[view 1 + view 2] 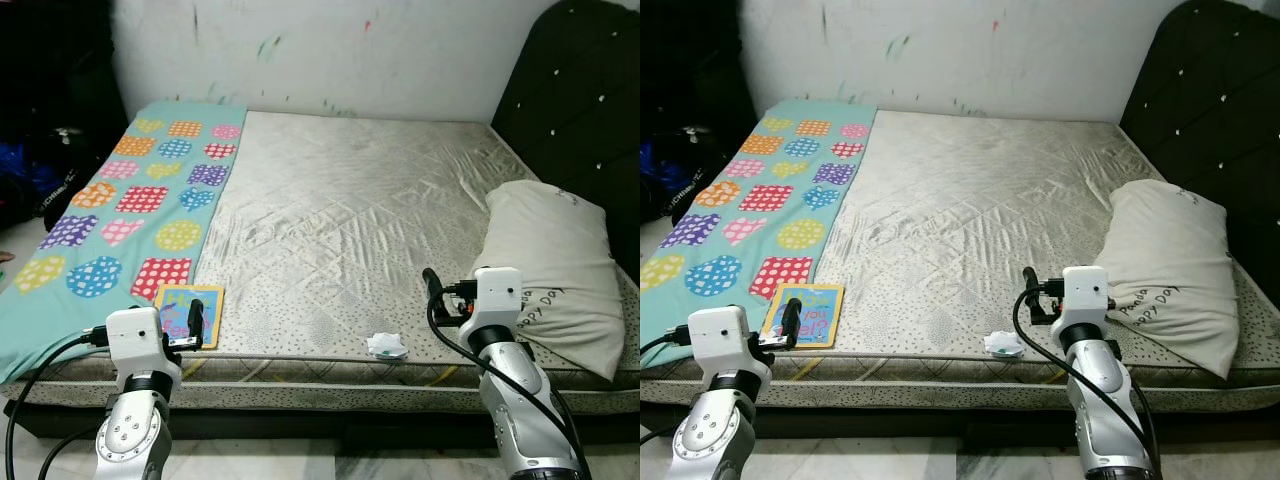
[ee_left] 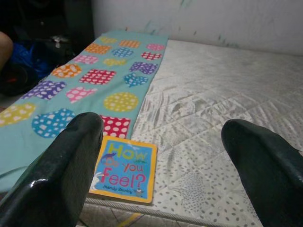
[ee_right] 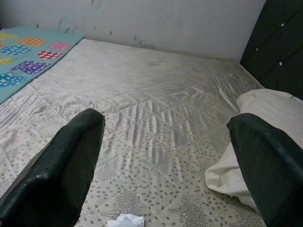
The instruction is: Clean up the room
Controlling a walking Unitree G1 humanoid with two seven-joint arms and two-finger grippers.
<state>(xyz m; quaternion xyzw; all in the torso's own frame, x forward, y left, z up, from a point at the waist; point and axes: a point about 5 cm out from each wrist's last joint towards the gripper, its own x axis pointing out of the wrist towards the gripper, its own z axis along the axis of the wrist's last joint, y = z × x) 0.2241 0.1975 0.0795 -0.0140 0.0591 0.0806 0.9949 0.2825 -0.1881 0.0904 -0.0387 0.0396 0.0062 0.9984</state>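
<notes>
The tidying looks barely begun, judging by what lies on the bed (image 1: 350,230). A children's board book (image 1: 190,314) titled "How Do You Feel?" rests flat near the bed's front edge, toward its front left corner, partly on the bare mattress and just touching the end of the turquoise patterned blanket (image 1: 130,210) that runs along the bed's left edge up to the wall. A small crumpled white tissue (image 1: 386,346) sits close to the front edge, right of the middle. A white pillow (image 1: 555,270) lies at the right edge against the dark headboard (image 1: 580,110), its lower end hanging slightly past the front edge.

The left gripper (image 2: 165,165) hovers over the front left corner with its fingers spread wide and nothing between them; the book lies just beyond it, under the left finger in the left wrist view. The right gripper (image 3: 165,165) is also spread and empty, held above the front edge between the tissue and the pillow.

Still to do, as I judge it: lift the book away, remove the tissue, and probably straighten the pillow and blanket. A dark heap of belongings (image 1: 45,150) beside the bed on the left may also need sorting, though it is too dim to make out.
</notes>
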